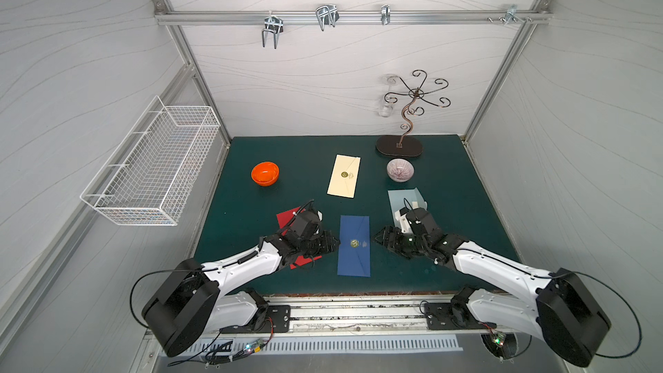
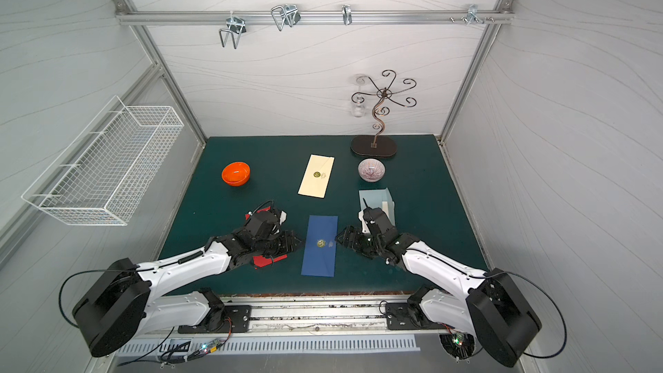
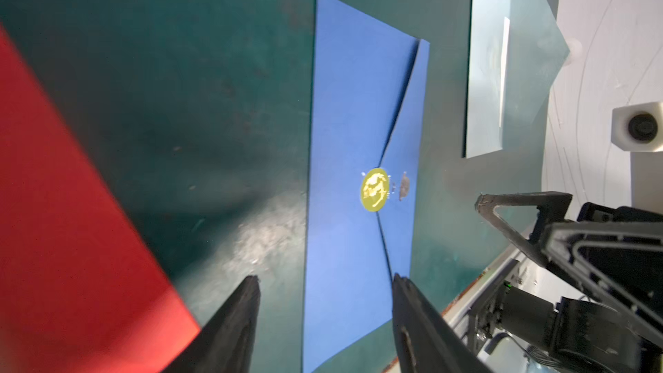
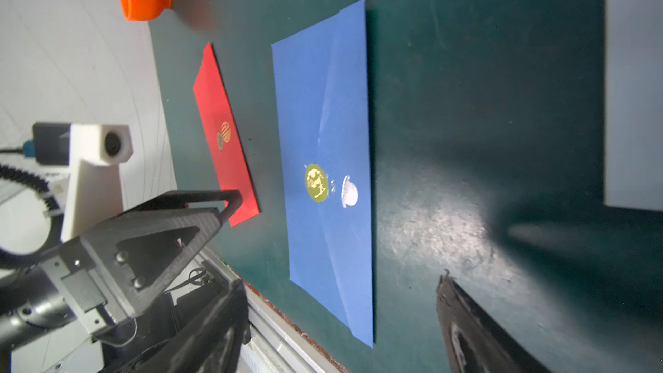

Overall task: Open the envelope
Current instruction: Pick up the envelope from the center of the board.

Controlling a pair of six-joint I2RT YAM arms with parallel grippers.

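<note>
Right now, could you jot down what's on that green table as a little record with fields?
Surface: green mat
Centre: blue envelope, flat, flap down, gold seal
Left gripper: open, empty, beside it
Right gripper: open, empty, opposite side
Other envelopes: cream envelope; red envelope under left arm; pale blue envelope, looks open
Bowls: orange bowl; patterned bowl
Back: metal stand

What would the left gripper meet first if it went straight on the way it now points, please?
Probably the blue envelope, which lies straight ahead of the left gripper, framed between its open jaws; how high it hangs above the paper is unclear.
</note>
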